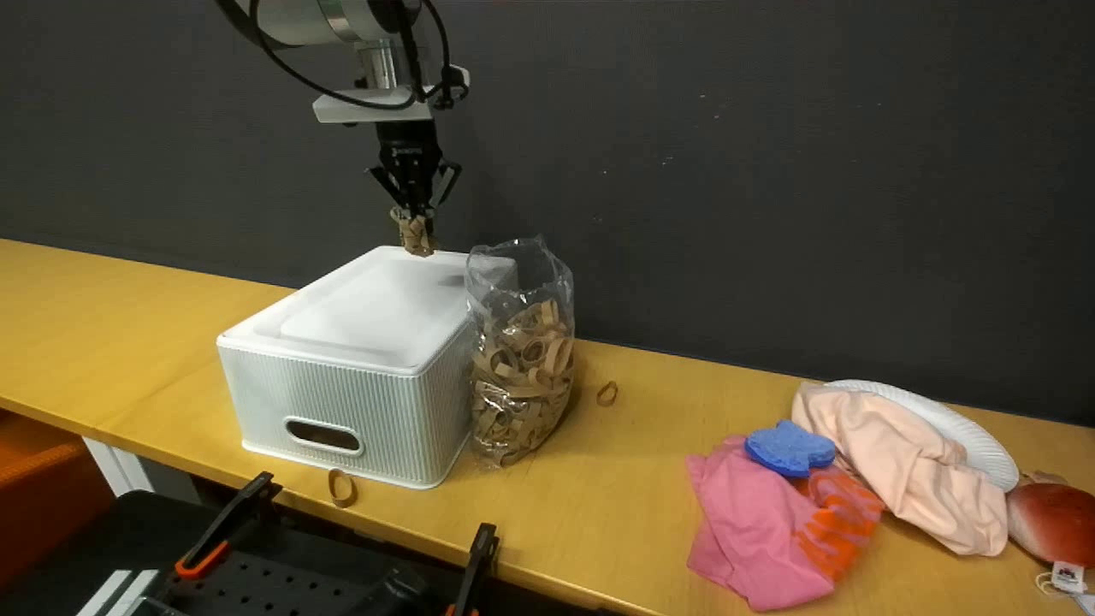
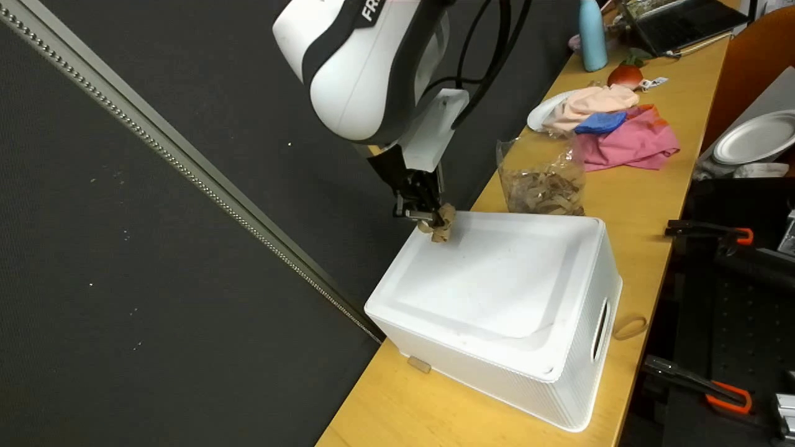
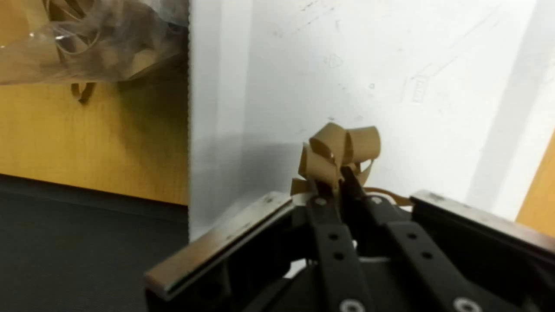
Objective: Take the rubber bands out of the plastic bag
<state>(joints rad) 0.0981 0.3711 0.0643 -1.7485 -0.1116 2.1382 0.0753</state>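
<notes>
My gripper [image 1: 417,211] is shut on a small bunch of tan rubber bands [image 1: 416,237]. It holds them a little above the far end of a white box's lid. The bunch also shows below the gripper [image 2: 427,211] in an exterior view [image 2: 443,228]. In the wrist view the bands [image 3: 336,147] stick out past the closed fingertips [image 3: 333,186]. The clear plastic bag [image 1: 552,278] stands upright and open-topped beside the box, with many bands inside. It also shows in an exterior view [image 2: 528,155], its bottom hidden by the box, and partly in the wrist view [image 3: 39,65].
The white ribbed box [image 1: 334,402] stands upside down on the wooden table [image 1: 582,505]. Loose bands [image 1: 600,394] lie by the bag, at the front edge [image 1: 332,489] and beside the box [image 2: 419,364]. Pink cloth [image 1: 753,530], a blue sponge [image 1: 787,449] and a white plate [image 1: 975,432] lie farther along.
</notes>
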